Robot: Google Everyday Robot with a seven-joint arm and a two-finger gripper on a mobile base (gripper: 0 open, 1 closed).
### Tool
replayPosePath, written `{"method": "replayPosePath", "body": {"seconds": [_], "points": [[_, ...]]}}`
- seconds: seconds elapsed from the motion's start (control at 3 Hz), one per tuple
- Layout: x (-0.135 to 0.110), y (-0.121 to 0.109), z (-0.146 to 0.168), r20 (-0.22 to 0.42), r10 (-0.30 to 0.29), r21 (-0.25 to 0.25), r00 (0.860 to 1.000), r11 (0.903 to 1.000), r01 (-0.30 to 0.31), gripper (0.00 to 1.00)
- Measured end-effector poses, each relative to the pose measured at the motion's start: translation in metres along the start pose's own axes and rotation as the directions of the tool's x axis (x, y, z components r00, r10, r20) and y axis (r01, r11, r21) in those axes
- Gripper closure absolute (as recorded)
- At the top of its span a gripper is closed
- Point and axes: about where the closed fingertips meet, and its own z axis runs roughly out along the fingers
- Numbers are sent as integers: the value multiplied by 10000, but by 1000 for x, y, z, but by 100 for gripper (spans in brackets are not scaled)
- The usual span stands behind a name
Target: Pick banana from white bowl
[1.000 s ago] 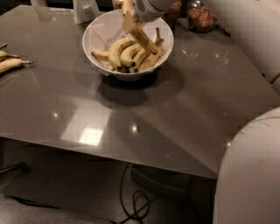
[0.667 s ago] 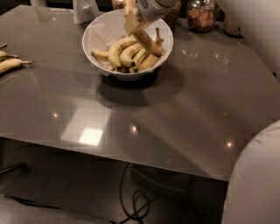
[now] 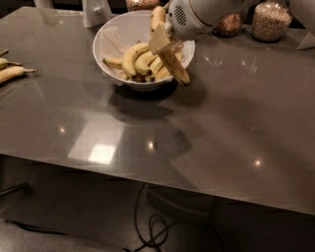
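The white bowl (image 3: 106, 35) stands on the grey table at the back centre, with several short yellow bananas (image 3: 134, 55) lying in it. My gripper (image 3: 162, 35) comes in from the upper right, over the bowl's right side, and is shut on the long banana (image 3: 175, 65). The banana hangs tilted, its middle by the fingers and its darker lower tip out over the bowl's right front rim. It is raised off the other bananas.
Two loose bananas (image 3: 12, 72) lie at the table's left edge. Glass jars of grains (image 3: 269, 20) stand at the back right, and a white object (image 3: 96, 12) stands behind the bowl. The grey table (image 3: 206, 133) stretches toward the front edge; cables lie on the floor below.
The long banana has swung right, so its tip now hangs past the bowl's rim. The gripper stays closed on it.
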Motion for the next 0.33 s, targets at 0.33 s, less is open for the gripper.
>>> {"method": "replayPosePath", "body": {"seconds": [0.33], "points": [[36,22,-22,277,489,-363,9984,9982,-478,100]]}}
